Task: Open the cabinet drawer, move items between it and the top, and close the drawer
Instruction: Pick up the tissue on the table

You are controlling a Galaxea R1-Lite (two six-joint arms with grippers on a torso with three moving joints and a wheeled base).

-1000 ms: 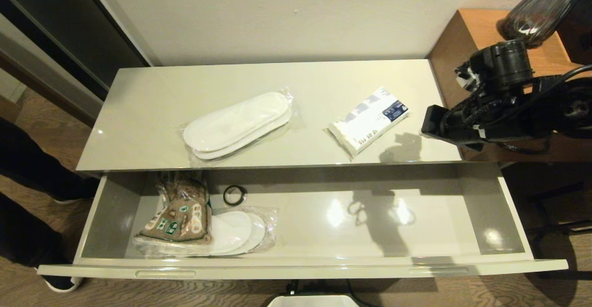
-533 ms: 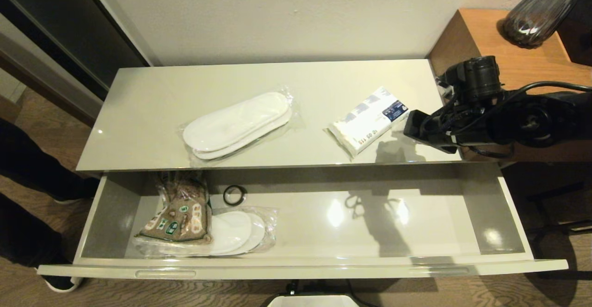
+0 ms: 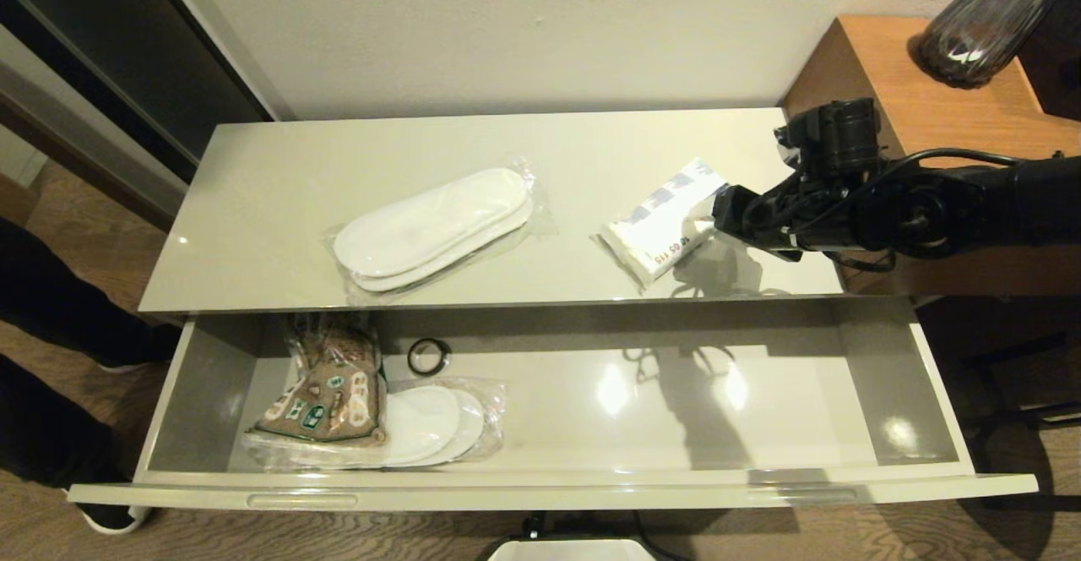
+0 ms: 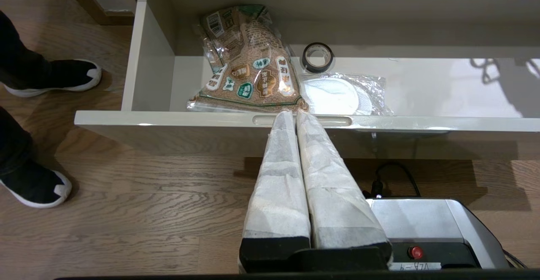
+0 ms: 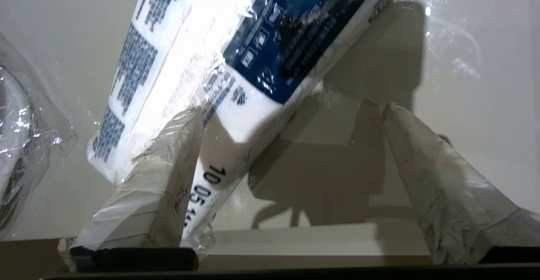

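Note:
The cabinet drawer [image 3: 549, 487] stands pulled fully out. On the top [image 3: 279, 172] lie a wrapped pair of white slippers [image 3: 431, 227] and the tissue pack [image 3: 654, 227]. My right gripper [image 3: 718, 216] hovers open at the pack's right end. In the right wrist view the tissue pack [image 5: 190, 39] slants past one finger [image 5: 168, 179] of the right gripper [image 5: 292, 109], partly inside the gap. A second slipper pair [image 3: 431, 422] lies in the drawer. The left gripper [image 4: 291, 113] is shut and empty, just in front of the drawer's left slot handle [image 4: 337, 121].
In the drawer's left part, a brown printed packet [image 3: 329, 388] lies on the slippers, with a small black ring [image 3: 428, 356] behind. A higher wooden surface [image 3: 929, 105] with a dark glass vase [image 3: 980, 29] stands to the right. A person's shoes [image 4: 55, 75] stand to the left.
My right gripper has moved left over the cabinet top, from near its right edge to the tissue pack's right end. The pack and the slippers have not moved.

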